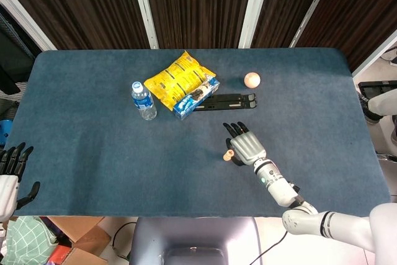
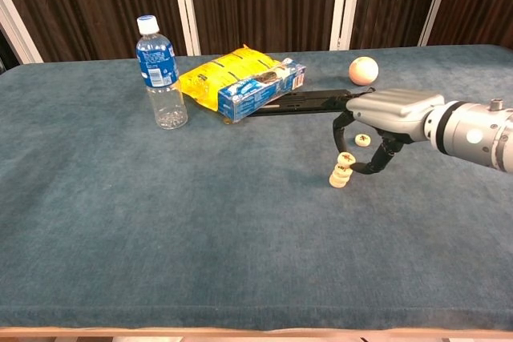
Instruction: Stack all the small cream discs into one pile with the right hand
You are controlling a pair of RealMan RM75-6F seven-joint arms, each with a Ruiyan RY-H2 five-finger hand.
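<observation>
A short pile of small cream discs (image 2: 340,176) stands on the blue cloth right of centre. My right hand (image 2: 390,114) reaches over it from the right and pinches one more cream disc (image 2: 345,158) between thumb and finger, right at the top of the pile. In the head view the pile and the pinched disc both show at the right hand's left edge. A single cream disc (image 2: 363,140) lies on the cloth just behind the hand's fingers. My left hand (image 1: 8,169) hangs off the table's near left corner, fingers apart and empty.
Behind the discs lie a flat black rack (image 2: 309,101), a blue box (image 2: 260,86) and a yellow snack bag (image 2: 216,78). A water bottle (image 2: 161,74) stands further left. A peach ball (image 2: 363,70) sits at the back right.
</observation>
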